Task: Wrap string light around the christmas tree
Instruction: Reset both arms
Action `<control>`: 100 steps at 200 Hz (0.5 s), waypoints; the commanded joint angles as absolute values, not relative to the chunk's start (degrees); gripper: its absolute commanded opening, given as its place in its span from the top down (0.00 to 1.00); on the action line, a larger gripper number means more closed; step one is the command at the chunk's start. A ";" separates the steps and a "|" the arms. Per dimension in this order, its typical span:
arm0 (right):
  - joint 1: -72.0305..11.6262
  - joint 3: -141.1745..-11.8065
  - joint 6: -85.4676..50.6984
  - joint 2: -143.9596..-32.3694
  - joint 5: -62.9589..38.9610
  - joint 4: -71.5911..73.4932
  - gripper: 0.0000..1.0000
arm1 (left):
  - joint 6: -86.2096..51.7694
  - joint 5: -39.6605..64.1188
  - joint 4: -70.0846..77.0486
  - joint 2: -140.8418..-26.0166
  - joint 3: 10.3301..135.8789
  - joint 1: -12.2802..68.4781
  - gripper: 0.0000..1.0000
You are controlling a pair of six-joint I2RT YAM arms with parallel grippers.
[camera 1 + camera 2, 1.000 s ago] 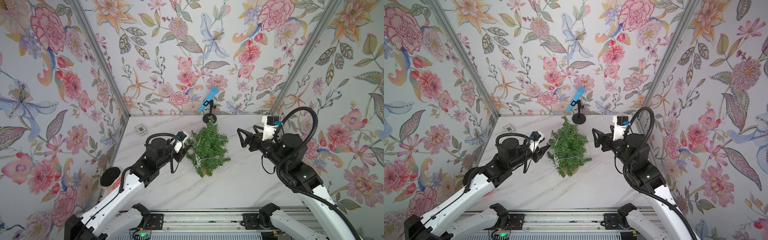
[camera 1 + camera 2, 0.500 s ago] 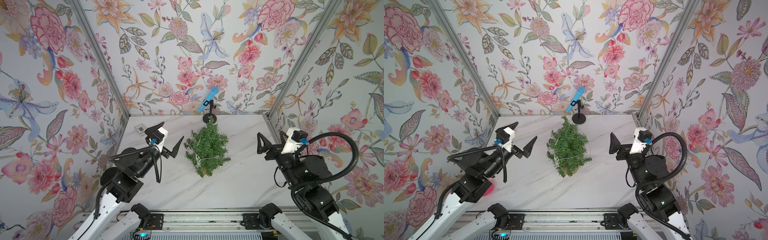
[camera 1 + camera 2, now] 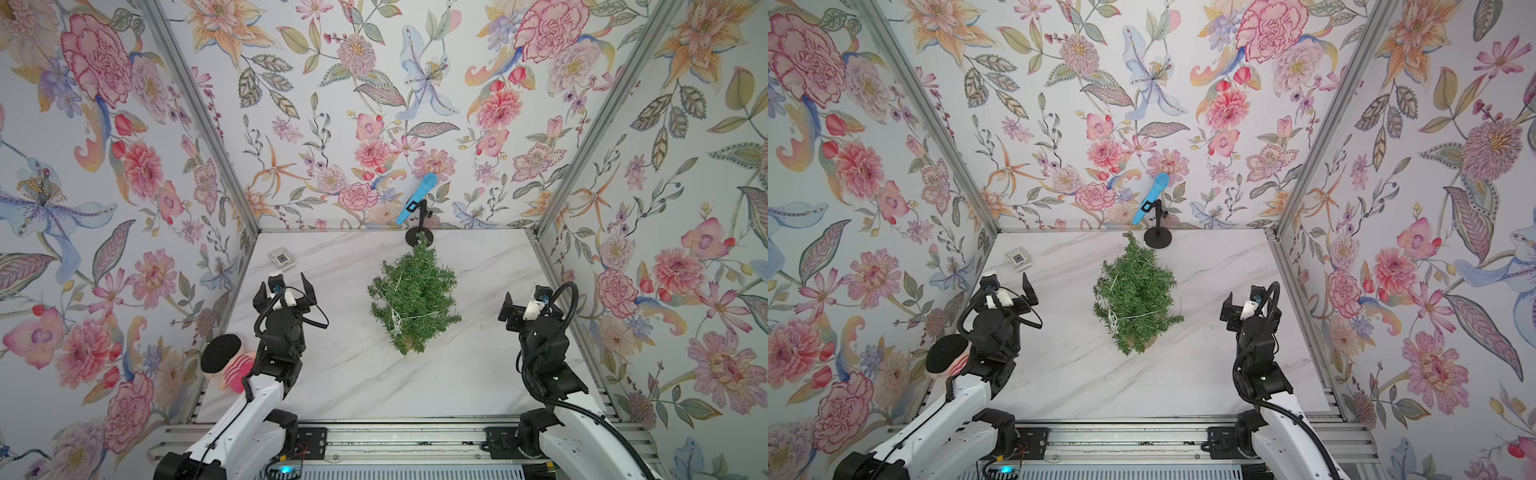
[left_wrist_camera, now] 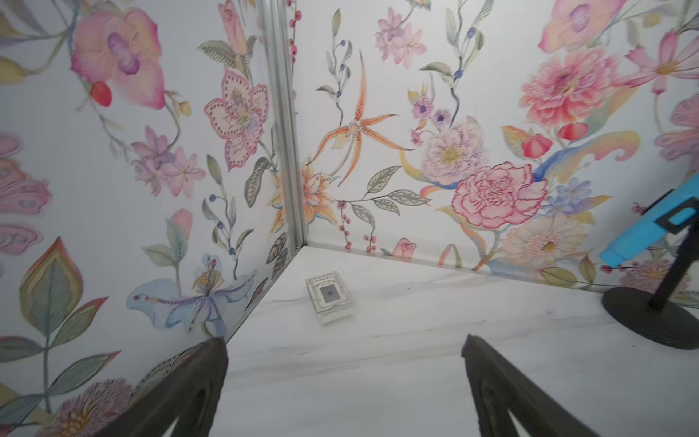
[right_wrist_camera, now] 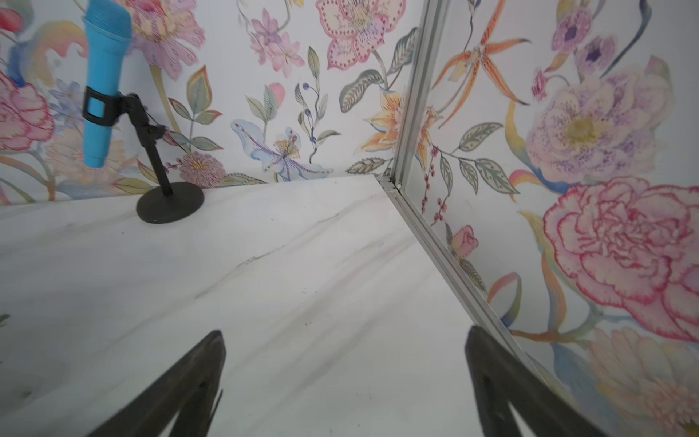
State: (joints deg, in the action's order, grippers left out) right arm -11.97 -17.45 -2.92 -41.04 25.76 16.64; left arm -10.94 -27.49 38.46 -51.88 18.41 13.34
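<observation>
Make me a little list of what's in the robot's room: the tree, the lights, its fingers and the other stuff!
tree: green christmas tree in the middle of the marble table, nothing touching it
lights: thin string light draped over the branches
left arm: left fingers open, empty, away from the tree
right arm: right fingers open, empty, away from the tree
other stuff: blue microphone on a black stand by the back wall; small clear box near the back corner
</observation>
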 commanded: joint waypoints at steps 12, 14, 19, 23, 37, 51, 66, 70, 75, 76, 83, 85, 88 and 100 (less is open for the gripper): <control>-9.33 -12.39 -6.92 -47.48 27.04 30.90 0.03 | -12.48 -34.78 46.52 -55.93 13.04 11.79 0.00; -9.32 -12.08 -6.81 -47.88 27.06 31.41 0.03 | -12.00 -34.73 47.11 -56.17 12.49 11.74 0.00; -9.23 -11.53 -6.49 -48.87 27.02 32.36 0.02 | -11.00 -34.64 49.15 -56.59 11.04 11.86 0.00; -9.15 -11.21 -6.30 -49.55 26.92 32.93 0.02 | -10.09 -35.50 51.58 -56.77 9.93 11.71 0.00; -8.79 -10.28 -6.38 -52.61 27.58 35.36 0.01 | -7.74 -36.87 53.30 -55.70 7.29 11.52 0.00; -8.15 -9.63 -7.90 -55.95 28.84 38.27 0.00 | -5.47 -39.22 64.07 -57.47 2.50 10.95 0.00; -7.59 -9.55 -7.45 -60.70 28.53 42.75 0.00 | -5.85 -38.74 66.92 -60.67 0.45 8.65 0.00; -7.52 -9.54 -7.12 -61.78 28.29 43.67 0.00 | -6.16 -38.13 66.78 -61.71 0.52 8.12 0.00; -7.31 -9.63 -6.59 -63.56 28.02 45.34 0.00 | -6.06 -37.24 67.40 -62.92 0.72 7.53 0.00; -7.30 -9.69 -6.46 -63.86 27.94 45.65 0.00 | -6.06 -37.12 67.58 -63.36 0.77 7.41 0.00; -6.97 -9.99 -5.82 -66.48 27.92 48.02 0.00 | -5.93 -36.30 67.61 -64.87 1.71 7.22 0.00; -6.91 -10.12 -5.61 -67.14 28.03 48.61 0.00 | -5.83 -35.77 67.35 -65.17 2.03 7.21 0.00; -6.86 -10.64 -5.51 -67.83 28.15 48.77 0.00 | -5.43 -34.85 67.09 -65.64 2.33 7.14 0.00; -6.30 -12.54 -4.61 -70.39 26.91 48.58 0.00 | -3.99 -31.07 69.27 -68.46 3.54 6.65 0.00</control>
